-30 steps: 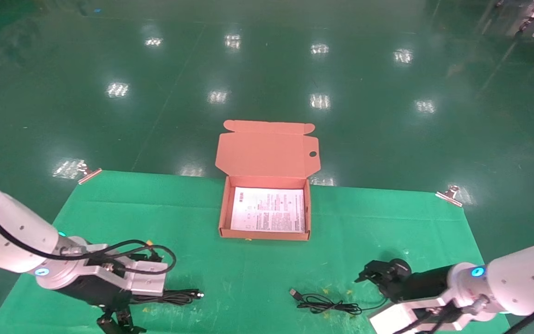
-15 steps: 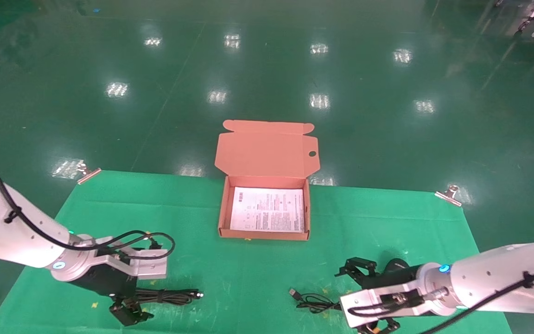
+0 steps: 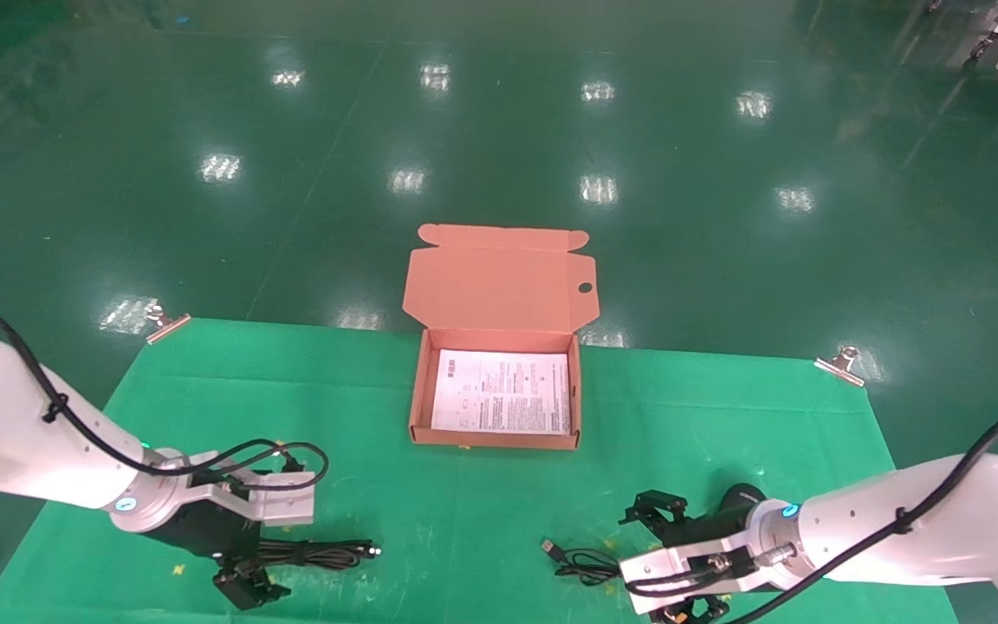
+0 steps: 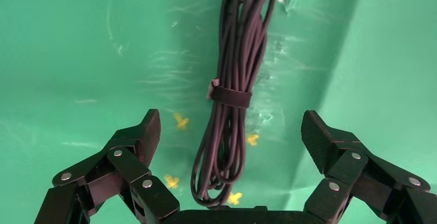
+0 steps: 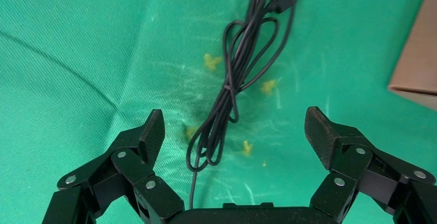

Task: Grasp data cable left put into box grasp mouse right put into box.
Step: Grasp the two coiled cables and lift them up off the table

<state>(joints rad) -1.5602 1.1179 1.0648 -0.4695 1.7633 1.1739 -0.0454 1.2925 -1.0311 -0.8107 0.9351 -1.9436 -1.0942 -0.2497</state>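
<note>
You are lining up the first grasp: your left gripper [image 4: 230, 131] is hanging spread wide over the strapped data cable [image 4: 234, 87] near the bench's front left edge. Next, lower and pinch at the strap. Your right gripper [image 5: 234, 128] is gaping over the mouse's cord [image 5: 242, 74]. The mouse [image 3: 742, 497] is sitting front right. The box [image 3: 496, 438] is lying open mid-bench; its sheet's print is unreadable.

Head cam looks down from high up, seeing the whole green cloth [image 3: 499, 485] and the box [image 3: 496, 399] far back in the middle. Left wrist cam looks down from very near, over the data cable [image 4: 232, 95]. Right wrist cam does too, over the mouse cord [image 5: 232, 95]. Both spots also show in head cam, near the front edge.
</note>
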